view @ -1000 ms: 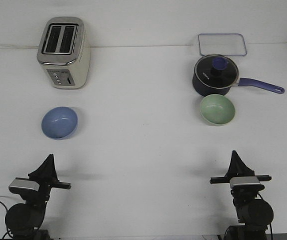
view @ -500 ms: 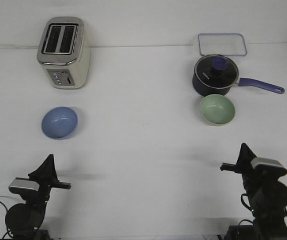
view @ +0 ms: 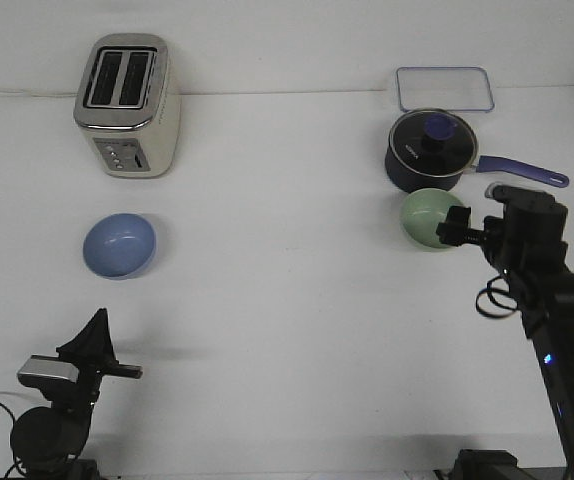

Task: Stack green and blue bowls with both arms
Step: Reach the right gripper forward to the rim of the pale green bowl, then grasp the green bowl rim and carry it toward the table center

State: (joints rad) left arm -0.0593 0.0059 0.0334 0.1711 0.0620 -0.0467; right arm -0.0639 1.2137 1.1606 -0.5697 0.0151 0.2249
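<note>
The light blue bowl (view: 119, 245) sits upright on the white table at the left, below the toaster. The pale green bowl (view: 427, 217) sits at the right, just in front of the saucepan. My right gripper (view: 453, 229) has reached out to the green bowl's right rim and covers that edge. Its fingers are dark and seen end-on, and the jaws stand wide open. My left gripper (view: 95, 330) rests near the front left edge, well short of the blue bowl, its fingers meeting in a point and empty.
A dark navy saucepan (view: 429, 150) with a lid and a long handle (view: 525, 171) stands right behind the green bowl. A clear rectangular lid (view: 445, 88) lies behind it. A cream toaster (view: 127, 105) stands at the back left.
My right arm has risen from its rest near the front edge and moved forward to the green bowl's right rim. The left arm and both bowls have not moved.
</note>
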